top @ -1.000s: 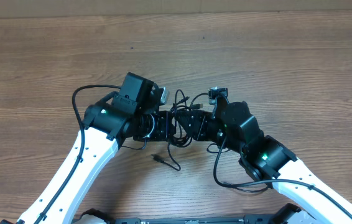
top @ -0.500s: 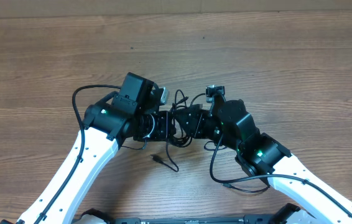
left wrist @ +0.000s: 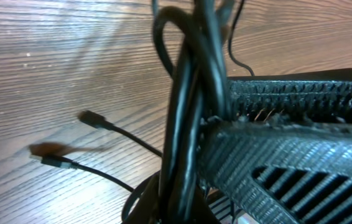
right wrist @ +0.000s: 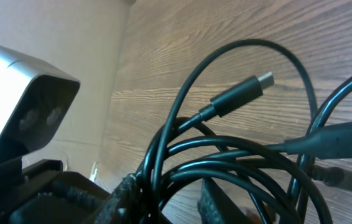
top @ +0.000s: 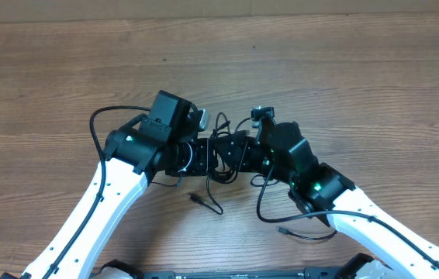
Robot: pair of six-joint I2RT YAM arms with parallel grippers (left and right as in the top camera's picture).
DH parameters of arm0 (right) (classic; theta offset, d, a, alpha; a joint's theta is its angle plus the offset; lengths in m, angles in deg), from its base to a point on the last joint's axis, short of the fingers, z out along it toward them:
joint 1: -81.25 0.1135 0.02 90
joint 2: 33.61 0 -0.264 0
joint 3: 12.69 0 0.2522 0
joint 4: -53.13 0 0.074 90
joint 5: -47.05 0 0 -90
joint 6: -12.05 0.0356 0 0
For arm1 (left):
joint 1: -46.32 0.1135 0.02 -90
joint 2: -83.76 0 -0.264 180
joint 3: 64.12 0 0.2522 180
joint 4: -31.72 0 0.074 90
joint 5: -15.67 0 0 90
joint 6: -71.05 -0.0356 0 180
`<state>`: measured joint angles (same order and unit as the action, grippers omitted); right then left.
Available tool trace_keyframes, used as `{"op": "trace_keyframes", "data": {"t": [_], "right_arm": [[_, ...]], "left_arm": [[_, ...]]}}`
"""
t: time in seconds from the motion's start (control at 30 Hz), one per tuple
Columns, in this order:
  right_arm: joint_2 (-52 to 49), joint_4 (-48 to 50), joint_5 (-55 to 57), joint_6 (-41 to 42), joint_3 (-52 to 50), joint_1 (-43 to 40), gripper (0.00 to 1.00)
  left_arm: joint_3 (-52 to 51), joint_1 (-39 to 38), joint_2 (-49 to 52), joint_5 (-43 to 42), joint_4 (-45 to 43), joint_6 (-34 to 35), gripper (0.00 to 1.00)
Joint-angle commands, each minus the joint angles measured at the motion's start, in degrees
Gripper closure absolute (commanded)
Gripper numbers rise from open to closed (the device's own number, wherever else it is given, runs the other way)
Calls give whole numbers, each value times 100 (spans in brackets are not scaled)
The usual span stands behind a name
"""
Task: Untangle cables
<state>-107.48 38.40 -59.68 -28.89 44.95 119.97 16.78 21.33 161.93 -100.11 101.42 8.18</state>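
Midway between the surface's [top: 359,77] side edges, my left hand [top: 206,157] clenched the cables [left wrist: 188,87]; whether my right hand [top: 237,151] grasped them I couldn't tell. Drawing one strand out slowly seemed wisest.

Thin blk cables [left wrist: 185,106] bunched in tangled loops, w/ one plug end [top: 195,198] lying loose beside the bundle

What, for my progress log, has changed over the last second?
The right gripper and its arm shifted left, nearer the left gripper, which clamps the cables. The left gripper and the loose plug end stayed put.
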Motion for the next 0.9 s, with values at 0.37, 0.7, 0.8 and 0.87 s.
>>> {"op": "trace_keyframes", "data": {"t": [0.37, 0.7, 0.8, 0.87], "right_arm": [[-190, 90, 9, 50, 109, -90, 96], [817, 87, -1602, -11, 109, -1652, 96], [1097, 70, -1961, -13, 109, -2142, 96], [1231, 70, -2122, -4, 109, -2457, 96]], "left_arm": [[46, -11, -28, -212, -26, -289, 96], [46, -11, -28, 636, 87, -439, 96], [46, -11, -28, 671, 83, -442, 96], [46, -13, -28, 671, 90, -444, 96]]}}
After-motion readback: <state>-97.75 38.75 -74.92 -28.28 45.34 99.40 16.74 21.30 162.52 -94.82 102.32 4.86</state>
